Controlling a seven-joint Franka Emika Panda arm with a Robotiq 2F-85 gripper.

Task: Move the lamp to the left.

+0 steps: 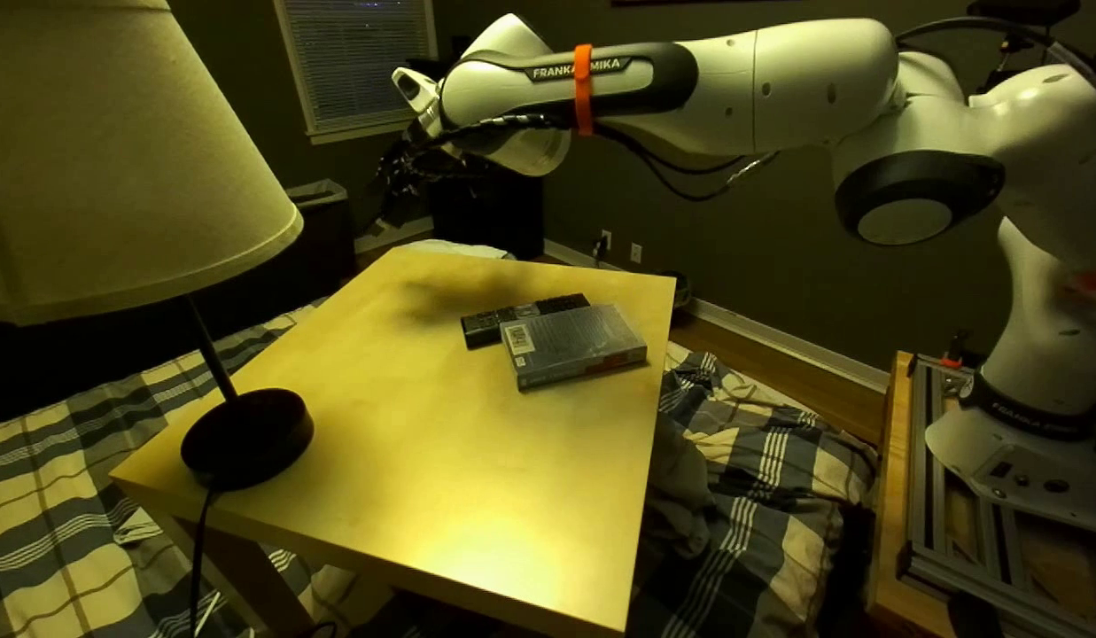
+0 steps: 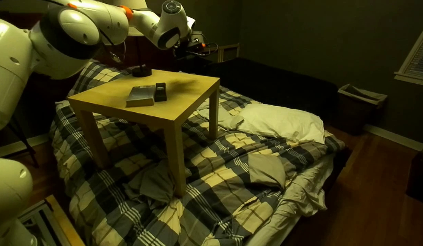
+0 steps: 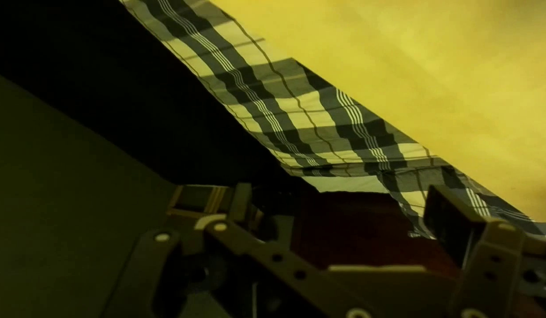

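Note:
The lamp [image 1: 131, 168] stands upright at the table's near left corner in an exterior view, with a cream shade, dark stem and round black base [image 1: 246, 439]. Its cord drops over the table edge. In an exterior view the lamp's base [image 2: 142, 71] shows at the table's far edge, and the arm hides part of the shade. The lamp is out of the wrist view. My gripper [image 1: 390, 190] is in the air past the table's far left side, apart from the lamp; it also shows in an exterior view [image 2: 197, 48]. In the wrist view the gripper [image 3: 343, 212] is open, nothing between its fingers.
The small wooden table [image 1: 379, 399] stands on a bed with a plaid cover [image 2: 225, 184]. A flat grey box [image 1: 574, 346] touches or overlaps a black remote [image 1: 481, 328] on the tabletop. A white pillow [image 2: 283, 121] lies on the bed. A bin [image 2: 360, 106] stands near the wall.

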